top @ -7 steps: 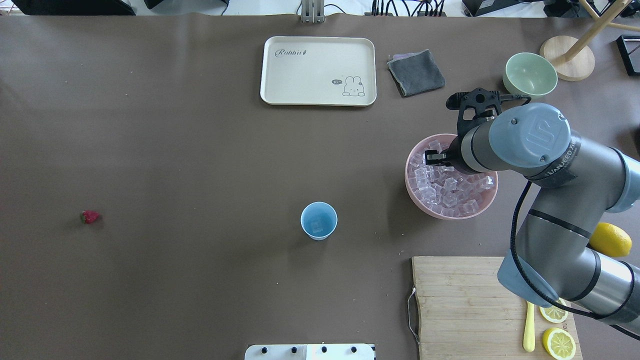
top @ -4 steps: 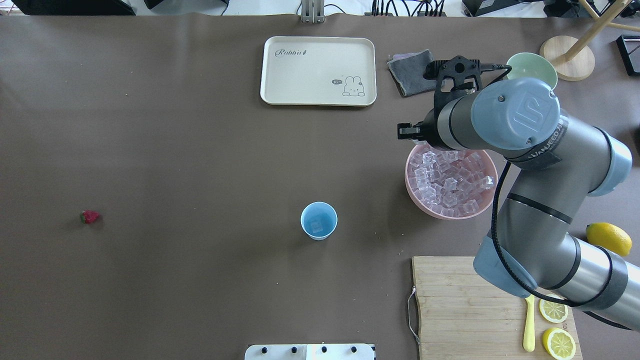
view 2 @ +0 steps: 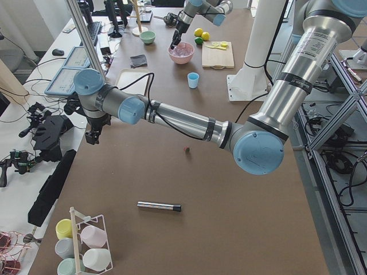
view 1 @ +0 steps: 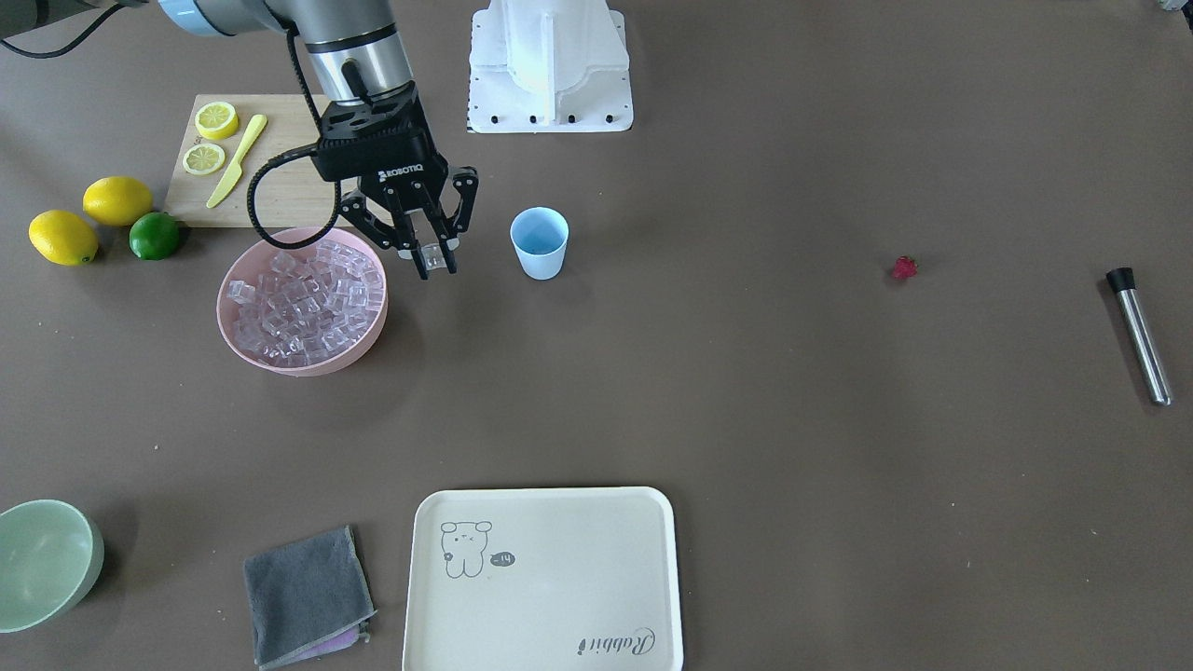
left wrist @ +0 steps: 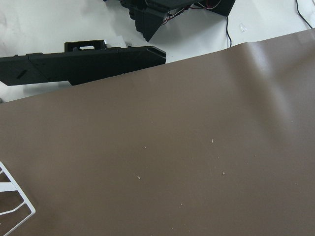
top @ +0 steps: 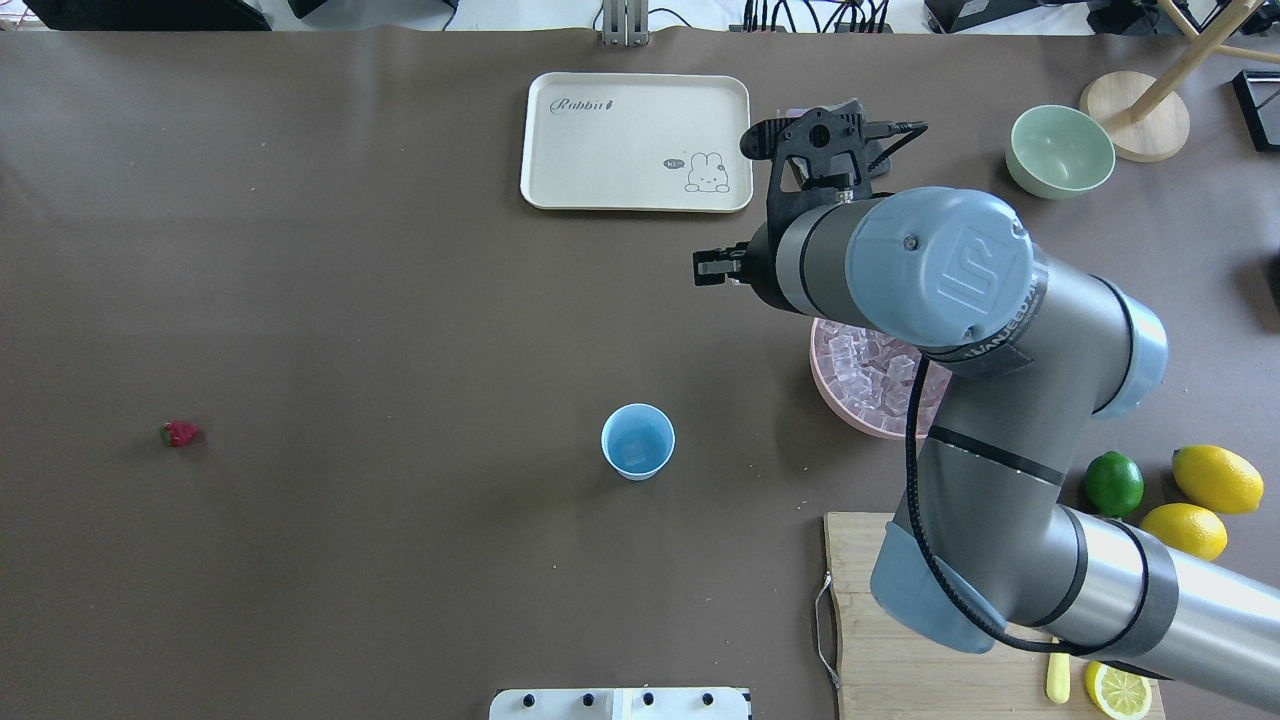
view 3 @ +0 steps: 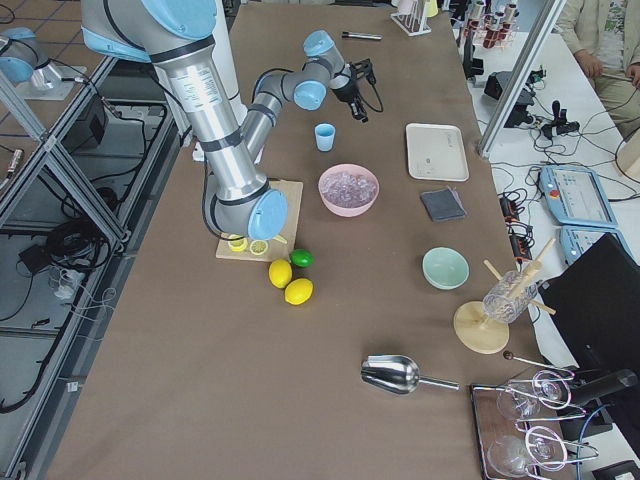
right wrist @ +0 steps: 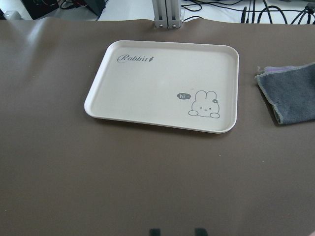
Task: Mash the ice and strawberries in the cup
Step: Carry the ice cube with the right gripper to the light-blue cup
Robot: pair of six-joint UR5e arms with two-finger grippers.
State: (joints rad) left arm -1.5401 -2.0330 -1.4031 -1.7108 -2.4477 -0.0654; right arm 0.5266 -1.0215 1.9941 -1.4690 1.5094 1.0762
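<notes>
R gripper (view 1: 434, 265) clamped on ice cube (view 1: 430, 253) nr cup (view 1: 539, 244) | L gripper (view 2: 92, 137): open

Right arm (top: 960, 300) comes in bent at the elbow with the wrist turned down. The right gripper (view 1: 434, 267) hangs above the table just off the cup (view 1: 540, 242), on the robot's right side of it, fingers pointing down and pinched on a clear ice cube (view 1: 431, 253). Left arm (view 2: 189, 123) is bent at the elbow and held high, with the left gripper (view 2: 92, 136) pointing down, well apart from the cup. That one's open.
</notes>
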